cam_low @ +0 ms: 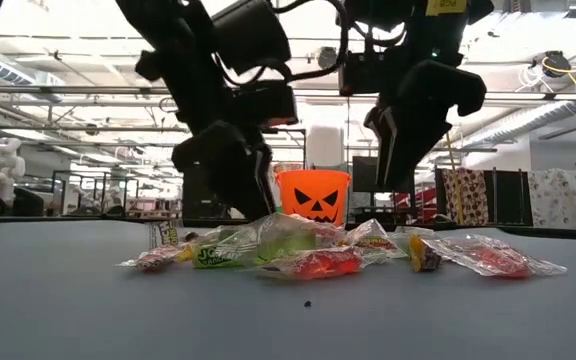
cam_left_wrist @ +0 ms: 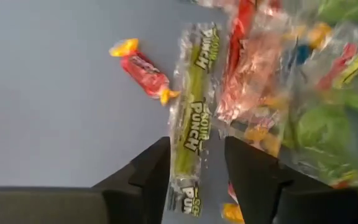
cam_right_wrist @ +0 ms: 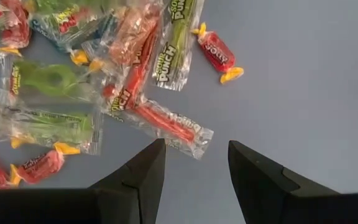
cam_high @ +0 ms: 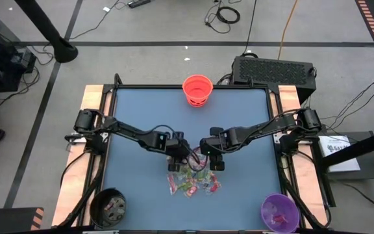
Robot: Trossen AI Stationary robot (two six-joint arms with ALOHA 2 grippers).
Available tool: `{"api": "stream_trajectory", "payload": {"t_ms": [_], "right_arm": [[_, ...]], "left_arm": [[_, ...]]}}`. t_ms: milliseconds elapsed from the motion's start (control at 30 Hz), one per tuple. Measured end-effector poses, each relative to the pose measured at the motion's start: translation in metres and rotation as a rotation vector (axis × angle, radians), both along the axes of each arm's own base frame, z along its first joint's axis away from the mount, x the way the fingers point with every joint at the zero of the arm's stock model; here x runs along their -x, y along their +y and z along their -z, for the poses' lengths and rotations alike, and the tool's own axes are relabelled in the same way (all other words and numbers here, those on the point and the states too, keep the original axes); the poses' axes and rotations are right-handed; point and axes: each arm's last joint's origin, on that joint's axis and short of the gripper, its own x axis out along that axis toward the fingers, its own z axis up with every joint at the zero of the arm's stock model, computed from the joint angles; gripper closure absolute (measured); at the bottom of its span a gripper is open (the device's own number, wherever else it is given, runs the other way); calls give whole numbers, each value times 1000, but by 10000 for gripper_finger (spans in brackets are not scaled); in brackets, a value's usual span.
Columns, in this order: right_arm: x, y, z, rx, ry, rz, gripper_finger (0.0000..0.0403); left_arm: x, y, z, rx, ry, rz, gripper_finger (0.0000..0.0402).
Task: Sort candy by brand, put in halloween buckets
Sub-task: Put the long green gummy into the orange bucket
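Observation:
The candy (cam_high: 193, 181) lies in a loose pile on the blue table, between the near edge and both grippers: red, green and pink wrapped pieces. My left gripper (cam_left_wrist: 196, 177) is open and low over the pile's left side. Its fingers stand on either side of one end of a long green Sour Punch packet (cam_left_wrist: 191, 112) that lies flat on the table. My right gripper (cam_right_wrist: 196, 168) is open and hangs higher (cam_low: 408, 140), over bare table beside a red Sour Punch packet (cam_right_wrist: 166, 124). The orange bucket (cam_high: 197, 90) stands at the far edge, the black bucket (cam_high: 108, 207) near left, the purple bucket (cam_high: 279, 212) near right.
A small red sweet with yellow twisted ends (cam_left_wrist: 143, 71) lies apart from the pile on bare table. The black and purple buckets each hold a few pieces. Wooden rails (cam_high: 95, 97) border the table. Open blue surface lies left, right and beyond the pile.

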Motion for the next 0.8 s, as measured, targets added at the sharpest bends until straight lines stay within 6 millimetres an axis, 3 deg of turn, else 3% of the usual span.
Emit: {"api": "stream_trajectory", "payload": {"t_ms": [300, 433, 800], "right_arm": [[1, 0, 0, -5, 10, 20, 236], [2, 0, 1, -12, 20, 45, 236], [9, 6, 2, -19, 79, 82, 236]], "left_arm": [[-5, 13, 12, -20, 13, 5, 235], [-6, 23, 16, 59, 30, 12, 243], [-6, 26, 20, 77, 42, 68, 339]]}}
